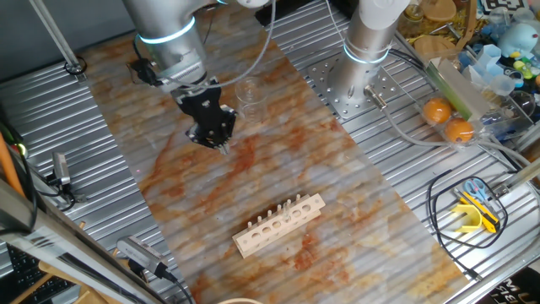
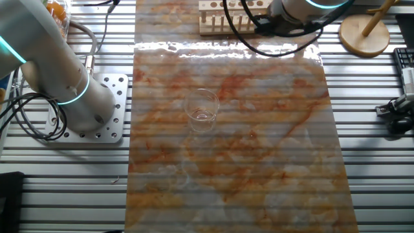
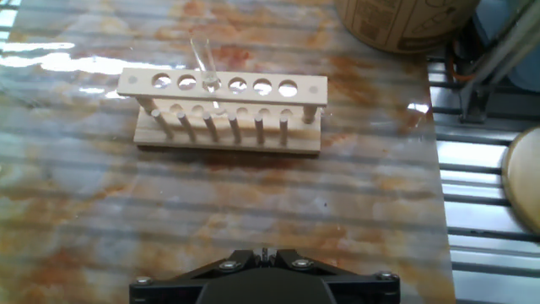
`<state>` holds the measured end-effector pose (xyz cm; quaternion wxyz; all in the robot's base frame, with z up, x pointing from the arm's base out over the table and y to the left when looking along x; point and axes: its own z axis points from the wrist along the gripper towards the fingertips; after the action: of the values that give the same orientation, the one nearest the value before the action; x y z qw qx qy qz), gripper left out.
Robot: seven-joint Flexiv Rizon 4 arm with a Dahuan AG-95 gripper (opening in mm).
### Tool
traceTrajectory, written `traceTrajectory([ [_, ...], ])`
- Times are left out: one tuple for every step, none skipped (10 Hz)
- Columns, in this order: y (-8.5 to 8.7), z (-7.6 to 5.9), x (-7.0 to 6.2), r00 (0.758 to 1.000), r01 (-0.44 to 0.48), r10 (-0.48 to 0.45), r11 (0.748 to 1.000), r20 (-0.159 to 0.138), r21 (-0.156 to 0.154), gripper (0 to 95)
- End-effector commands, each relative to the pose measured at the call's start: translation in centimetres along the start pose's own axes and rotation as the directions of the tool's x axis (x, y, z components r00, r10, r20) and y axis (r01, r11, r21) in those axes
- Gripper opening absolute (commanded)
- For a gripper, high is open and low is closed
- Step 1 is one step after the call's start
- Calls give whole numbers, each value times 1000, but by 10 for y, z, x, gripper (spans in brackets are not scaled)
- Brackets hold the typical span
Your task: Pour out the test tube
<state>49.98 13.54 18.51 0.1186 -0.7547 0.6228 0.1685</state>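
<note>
1. Step in hand, as a judgement: the approach is only starting. The arm is hovering over the marbled orange-grey mat (image 1: pixel 278 177), nothing is held, the grasp is not yet made, and no pouring is underway.
2. The gripper (image 1: pixel 222 145) is pointing down at the mat, tips reading as pinched together in one fixed view. In the hand view only the black base is showing at the bottom edge, with no gap visible. Jaw state: looking closed and empty, though the tips are small in frame.
3. The pale wooden rack (image 3: pixel 224 110) is sitting well ahead of the jaws and slightly left of their line. It is a flat top bar with a row of round holes, short pegs below, matte unfinished wood.
4. The beaker (image 2: pixel 202 109) is standing upright, apart from the jaws and just beyond them in one fixed view. It is clear, wide-mouthed glass with glints on the rim.
5. The test tube (image 3: pixel 203 63) is leaning in a rack hole left of centre, far ahead of the jaws. It is thin clear glass, nearly invisible, tilted up and left.
6. Next move calls for: opening the jaws, travelling forward to the rack, aligning with the tilted tube, and gripping gently, since the glass is slick and fragile.
</note>
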Motion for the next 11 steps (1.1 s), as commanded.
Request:
traceTrajectory([
  [17,16,-18,994,102,-98,992,47,-79,0],
  [18,22,-24,984,164,-156,980,84,-108,0],
  [19,29,-30,971,225,-206,960,121,-166,190],
  [21,34,-36,955,282,-254,938,150,-204,190],
  [20,34,-39,937,335,-304,919,171,-206,190],
  [17,33,-43,917,386,-352,901,186,-197,190],
  [16,32,-46,909,407,-373,893,188,-194,190],
  [15,29,-52,903,420,-387,886,186,-195,380],
  [14,28,-55,902,423,-391,885,185,-194,380],
  [14,28,-56,902,423,-392,885,179,-194,190],
  [13,28,-57,904,420,-390,886,174,-194,190],
])
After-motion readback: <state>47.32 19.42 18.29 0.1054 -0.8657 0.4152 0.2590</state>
